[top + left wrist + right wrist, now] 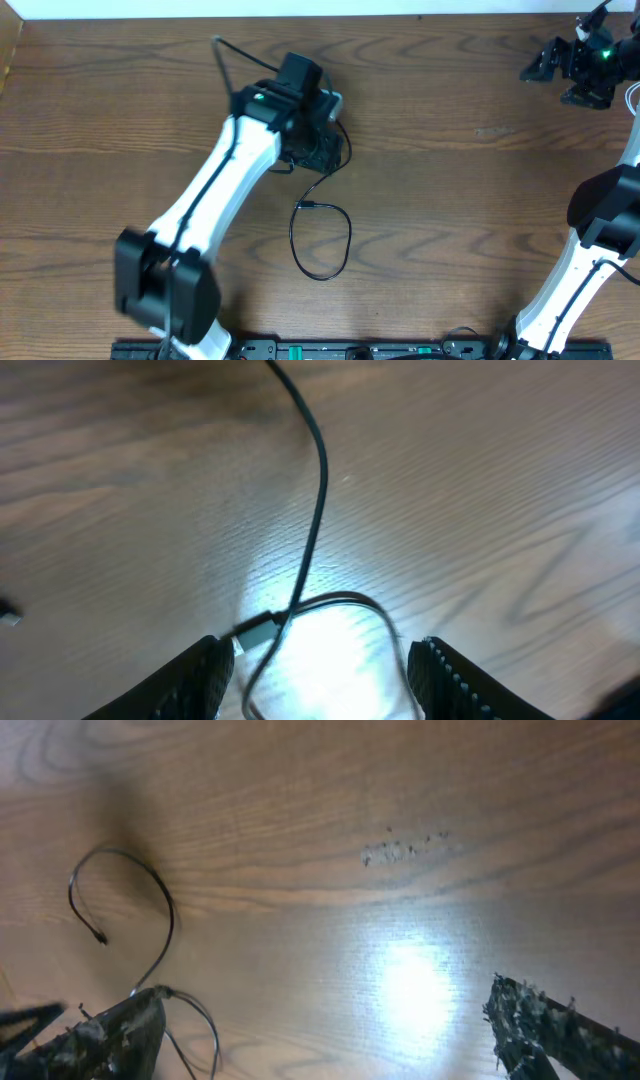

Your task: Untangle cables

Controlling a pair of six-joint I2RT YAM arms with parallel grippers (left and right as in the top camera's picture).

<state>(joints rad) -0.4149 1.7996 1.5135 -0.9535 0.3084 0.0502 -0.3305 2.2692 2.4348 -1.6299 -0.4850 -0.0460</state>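
From my left gripper (pixel 322 658), its fingers released and spread, the black cable (pixel 318 490) lay loose on the wood between them. Its plug (pixel 256 628) sat just beside the left finger. Farther out, the cable curled in a loop on the table (pixel 480 200). Well apart, my right gripper (pixel 565 65) hung wide, holding nothing. I could read no writing.

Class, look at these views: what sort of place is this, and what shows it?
Probably a robotics lab or test bench: white-and-black robot arms, left arm and right arm, work over a brown wood-grain table, with a thin black cable lying on it.
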